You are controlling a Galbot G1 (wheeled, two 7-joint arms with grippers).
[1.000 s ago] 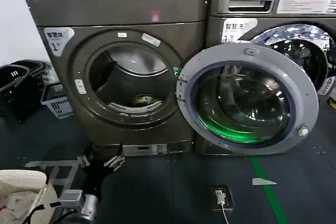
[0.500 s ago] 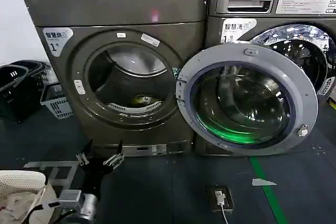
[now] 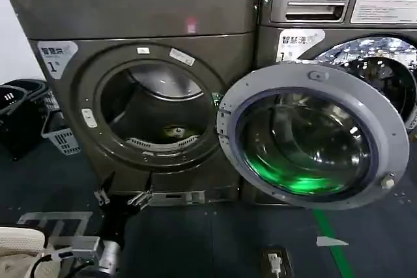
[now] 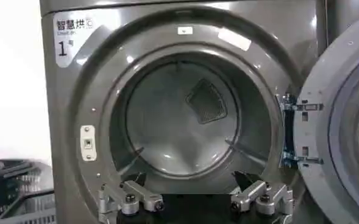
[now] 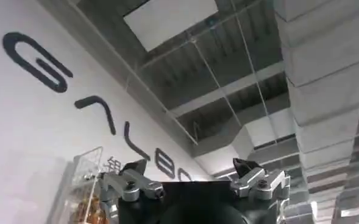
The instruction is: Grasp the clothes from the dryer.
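Note:
The dryer (image 3: 143, 11) is the bronze-grey machine on the left, marked with a white "1" sticker. Its round door (image 3: 313, 138) is swung open to the right. The clothes (image 3: 172, 133) are a small yellow-green bundle low inside the drum, just behind the mouth's lower rim. My left gripper (image 3: 122, 192) is open, low in front of the dryer and below the porthole, well short of the clothes. In the left wrist view the left gripper (image 4: 191, 182) faces the drum (image 4: 185, 115) with nothing between its fingers. My right gripper (image 5: 190, 165) is open and points up at the ceiling.
An LG machine (image 3: 326, 4) stands to the right, behind the open door. Black baskets (image 3: 13, 105) and a grey basket (image 3: 62, 138) sit on the floor to the left. A power socket (image 3: 277, 262) and a green line (image 3: 332, 239) lie on the dark floor.
The dryer now looks larger and nearer in the head view. My left gripper has moved forward, closer to the dryer's front below the porthole, and stays open.

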